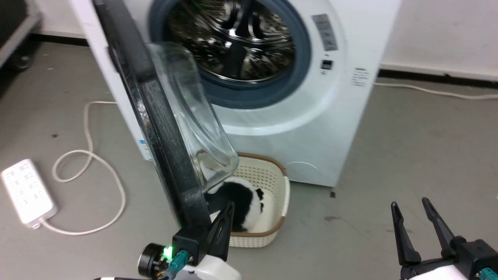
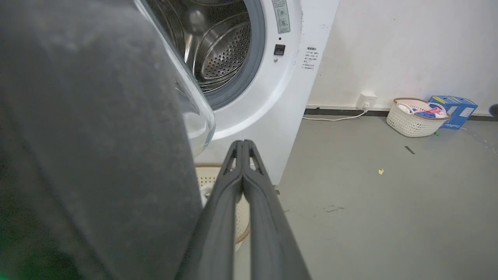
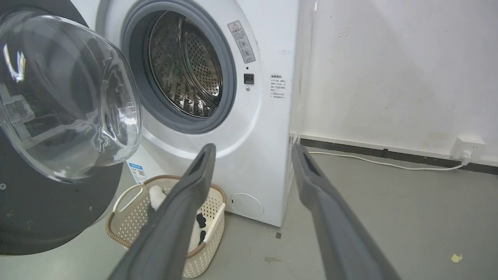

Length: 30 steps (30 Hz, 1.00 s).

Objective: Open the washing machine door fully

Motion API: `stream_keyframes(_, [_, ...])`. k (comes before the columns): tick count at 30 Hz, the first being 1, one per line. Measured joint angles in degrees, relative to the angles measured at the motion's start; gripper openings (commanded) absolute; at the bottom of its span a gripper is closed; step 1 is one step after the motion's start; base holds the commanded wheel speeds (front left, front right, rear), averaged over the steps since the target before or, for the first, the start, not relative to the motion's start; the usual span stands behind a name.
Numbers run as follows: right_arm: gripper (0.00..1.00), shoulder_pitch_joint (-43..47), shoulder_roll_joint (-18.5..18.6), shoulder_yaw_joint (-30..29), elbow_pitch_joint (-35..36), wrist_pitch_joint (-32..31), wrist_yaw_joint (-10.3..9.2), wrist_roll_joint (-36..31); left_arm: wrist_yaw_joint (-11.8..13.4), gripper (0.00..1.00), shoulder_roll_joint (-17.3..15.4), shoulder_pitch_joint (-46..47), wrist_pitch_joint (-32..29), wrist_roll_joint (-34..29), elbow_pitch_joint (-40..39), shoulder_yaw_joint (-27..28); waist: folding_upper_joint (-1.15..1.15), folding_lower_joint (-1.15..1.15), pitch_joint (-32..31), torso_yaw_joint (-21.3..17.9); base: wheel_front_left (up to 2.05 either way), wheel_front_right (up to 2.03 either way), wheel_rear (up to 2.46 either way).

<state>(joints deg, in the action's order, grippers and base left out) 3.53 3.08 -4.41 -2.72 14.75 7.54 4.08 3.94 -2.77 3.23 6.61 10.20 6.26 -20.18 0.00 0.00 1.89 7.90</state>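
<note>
Door: the washing machine door (image 1: 163, 132) stood swung out from the washing machine (image 1: 319, 116). It was hinged on the machine's left side and seen nearly edge-on from the head. Its glass bowl (image 1: 194, 128) faced right, and the drum (image 1: 233, 35) was uncovered.
Left gripper: the left gripper (image 1: 228, 208) had its fingers pressed together with nothing between them. It lay just beside the door's inner face, near the lower rim. Whether it was actually touching could not be told.
Right gripper: the right gripper (image 1: 410, 203) was spread and empty, low on the right and well apart from the door.
Below the door: a basket (image 1: 278, 182) holding a black-and-white plush toy sat on the floor at the foot of the machine's front, just under the glass bowl.
Step in hand: most likely, pushing the door further outward with the side of the closed fingers.
Progress: the door looked about halfway round, so there was probably swing left before the hinge stopped it.
Doing it well: the fingers should bear on the black rim rather than the glass. They should stay far from the hinge for leverage and follow the door's arc, not a straight line, so they do not slide off. They should also stay above the basket.
Risk: the smooth fingers could slip off the rim. A power strip (image 1: 27, 192) and its cord lay on the floor to the left, on the side the door swings towards.
</note>
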Motion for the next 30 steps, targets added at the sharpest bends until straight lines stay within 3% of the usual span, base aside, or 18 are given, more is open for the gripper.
stream_keyframes(13, [1.0, 1.0, -0.1, 1.0, -0.8, 0.0, 0.0, 0.0, 1.8, 0.0, -2.7, -1.9, -0.4, 1.6, -0.9, 3.1, 0.0, 0.0, -1.7, 11.7, 0.0, 0.0, 0.0])
stream_keyframes(18, [1.0, 0.9, -0.1, 1.4, -1.0, 0.0, 0.01, 0.0, 3.2, 0.0, -5.2, -1.9, -0.5, 2.7, -1.8, 6.9, 0.0, 0.0, -1.2, 15.9, 0.0, 0.0, 0.0])
stream_keyframes(19, [1.0, 0.7, -0.1, 1.6, -1.1, 0.0, 0.0, -0.2, 3.7, 0.0, -7.3, -1.9, -0.8, 3.8, -2.1, 9.9, 0.0, 0.0, -0.2, 17.2, 0.0, 0.0, 0.0])
stream_keyframes(24, [1.0, 0.5, -0.1, 1.9, -1.1, 0.0, 0.0, -1.4, 4.4, 0.0, -10.8, -1.4, -1.5, 5.9, -2.0, 14.8, 0.0, 0.01, 2.3, 17.6, 0.0, 0.0, 0.0])
stream_keyframes(30, [1.0, -1.0, -0.1, 1.5, -0.7, -0.1, 0.01, -3.8, 3.6, 0.0, -14.5, 1.8, -1.6, 10.7, 0.8, 21.1, 0.0, 0.01, 6.1, 16.8, 0.0, 0.0, 0.0])
